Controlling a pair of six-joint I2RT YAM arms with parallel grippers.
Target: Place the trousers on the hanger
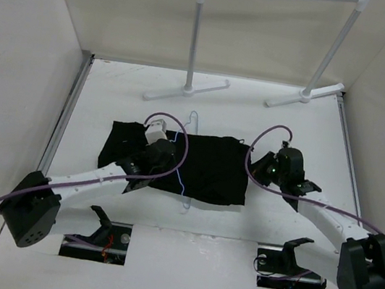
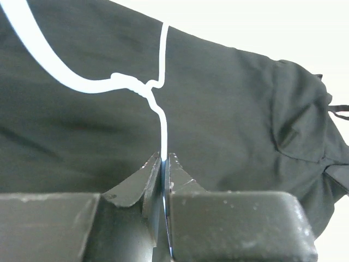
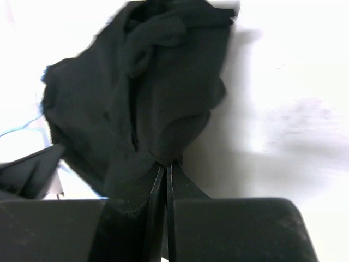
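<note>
Trousers (image 1: 211, 168): black cloth spread on the middle of the worktop (image 1: 305, 126), between the two arms; right-hand edge gathered into a bunch.
Hanger (image 2: 162, 125): thin pale-blue wire lying across the trousers, hook end toward the left, lower end sticking out past the near hem.
Left fingers (image 2: 133, 188): closed tight on the hanger's wire just below its twisted neck, with the black cloth under it.
Right fingers (image 3: 188, 188): pressed together on a fold of the trousers at the cloth's right edge; the fabric crumples up from the tips.
Rack (image 1: 194, 42): white tube frame, two posts on cross feet, standing at the far end of the worktop, well apart from the trousers.
Cables (image 1: 174, 120): purple, one looping over each arm.
</note>
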